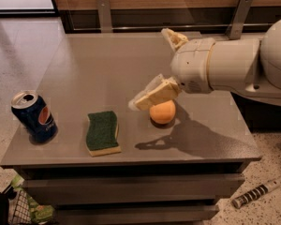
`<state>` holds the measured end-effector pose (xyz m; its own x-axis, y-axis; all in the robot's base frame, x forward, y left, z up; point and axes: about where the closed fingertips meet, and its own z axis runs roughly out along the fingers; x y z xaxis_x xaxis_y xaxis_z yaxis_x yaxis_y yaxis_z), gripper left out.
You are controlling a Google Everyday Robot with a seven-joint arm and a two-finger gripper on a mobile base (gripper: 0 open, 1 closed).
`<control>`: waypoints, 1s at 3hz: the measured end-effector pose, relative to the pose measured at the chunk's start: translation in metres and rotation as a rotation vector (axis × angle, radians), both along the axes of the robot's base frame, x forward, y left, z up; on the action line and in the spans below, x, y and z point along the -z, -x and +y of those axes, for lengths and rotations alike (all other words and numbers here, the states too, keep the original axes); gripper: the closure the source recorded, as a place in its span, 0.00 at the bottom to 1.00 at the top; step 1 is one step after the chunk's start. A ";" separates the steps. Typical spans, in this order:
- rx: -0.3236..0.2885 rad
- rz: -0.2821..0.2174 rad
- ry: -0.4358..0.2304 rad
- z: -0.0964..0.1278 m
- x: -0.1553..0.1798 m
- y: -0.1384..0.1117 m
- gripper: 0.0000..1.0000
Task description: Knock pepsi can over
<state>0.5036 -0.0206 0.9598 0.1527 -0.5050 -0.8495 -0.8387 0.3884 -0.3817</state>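
Note:
The pepsi can, dark blue with a silver top, stands upright at the table's front left corner. My gripper is at the table's middle right, far to the right of the can. Its fingers are spread wide apart and hold nothing. The lower finger hangs just above and left of an orange. The upper finger points to the back.
A green sponge lies between the can and the orange near the grey table's front edge. A wooden wall with metal brackets runs behind the table. A basket and a tool lie on the floor.

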 end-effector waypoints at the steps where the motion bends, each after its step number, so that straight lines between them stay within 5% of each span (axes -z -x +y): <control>1: -0.075 0.049 -0.073 0.042 0.005 -0.002 0.00; 3: -0.212 0.135 -0.159 0.113 0.015 -0.005 0.00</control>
